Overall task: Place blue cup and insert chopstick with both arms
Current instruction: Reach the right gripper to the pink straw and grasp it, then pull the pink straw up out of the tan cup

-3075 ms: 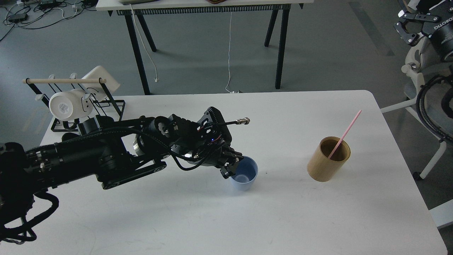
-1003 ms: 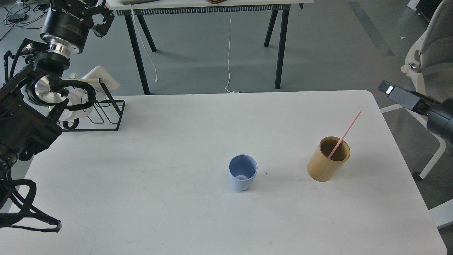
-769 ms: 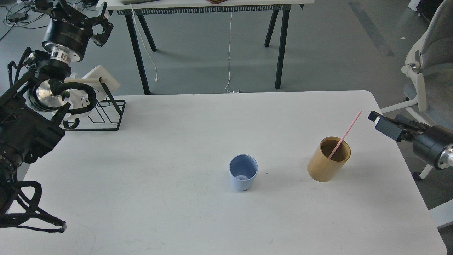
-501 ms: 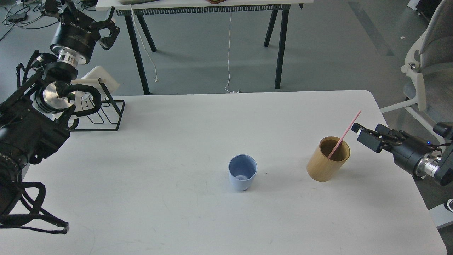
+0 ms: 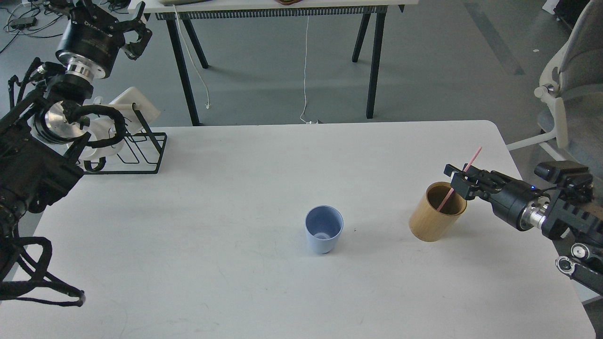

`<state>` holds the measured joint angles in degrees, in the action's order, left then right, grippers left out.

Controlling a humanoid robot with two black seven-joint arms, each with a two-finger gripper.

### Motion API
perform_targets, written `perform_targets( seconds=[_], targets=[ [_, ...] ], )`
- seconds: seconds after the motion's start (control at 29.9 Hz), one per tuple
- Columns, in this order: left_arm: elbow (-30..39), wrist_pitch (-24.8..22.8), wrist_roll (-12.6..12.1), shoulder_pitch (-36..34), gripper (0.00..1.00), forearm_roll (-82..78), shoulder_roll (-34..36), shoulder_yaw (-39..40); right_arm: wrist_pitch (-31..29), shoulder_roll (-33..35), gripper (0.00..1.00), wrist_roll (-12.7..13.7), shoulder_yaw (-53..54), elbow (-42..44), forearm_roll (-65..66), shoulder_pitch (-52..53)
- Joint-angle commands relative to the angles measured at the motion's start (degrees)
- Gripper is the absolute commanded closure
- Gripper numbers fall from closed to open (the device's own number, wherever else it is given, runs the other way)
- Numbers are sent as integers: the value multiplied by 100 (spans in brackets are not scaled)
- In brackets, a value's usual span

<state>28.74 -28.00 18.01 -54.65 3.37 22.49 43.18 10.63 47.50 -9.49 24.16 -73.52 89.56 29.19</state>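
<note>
The blue cup [image 5: 323,229] stands upright and empty near the middle of the white table [image 5: 235,282]. The pink chopstick [image 5: 474,157] leans in the tan wooden cylinder [image 5: 435,214] to the cup's right, with its top end pointing up and right. My right gripper [image 5: 458,177] comes in from the right, just above the cylinder's rim. Its fingers are apart on either side of the chopstick's middle and hide that part of it. My left gripper [image 5: 101,12] is raised at the far left above the rack, open and empty, far from the cup.
A black wire rack [image 5: 146,155] with white mugs [image 5: 136,110] stands at the table's back left corner, partly behind my left arm. A second table's legs [image 5: 374,61] stand behind. A white chair [image 5: 565,94] is at the right.
My left arm let go of the blue cup and drew back up to the far left. My right arm came in from the right, and its gripper has reached the chopstick.
</note>
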Motion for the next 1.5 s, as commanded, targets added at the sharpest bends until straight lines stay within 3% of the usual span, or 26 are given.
perform_targets(
  seconds=[0.0,0.7,1.2,1.47],
  targets=[
    [-9,0,1,-2,0,-3,10,-2,1,-4,68,-1,-25,-13,-8,16],
    [0,0,1,-10,0,-3,142,6,1,154,99,43,-43,-144,9,7],
    [0,0,-78,-19,0,-3,230,6,-25,1209,99,52,273,-1577,-298,648],
    [9,0,-87,-19,0,-3,352,6,-815,1305,98,149,273,-1701,-448,1957]
  ],
)
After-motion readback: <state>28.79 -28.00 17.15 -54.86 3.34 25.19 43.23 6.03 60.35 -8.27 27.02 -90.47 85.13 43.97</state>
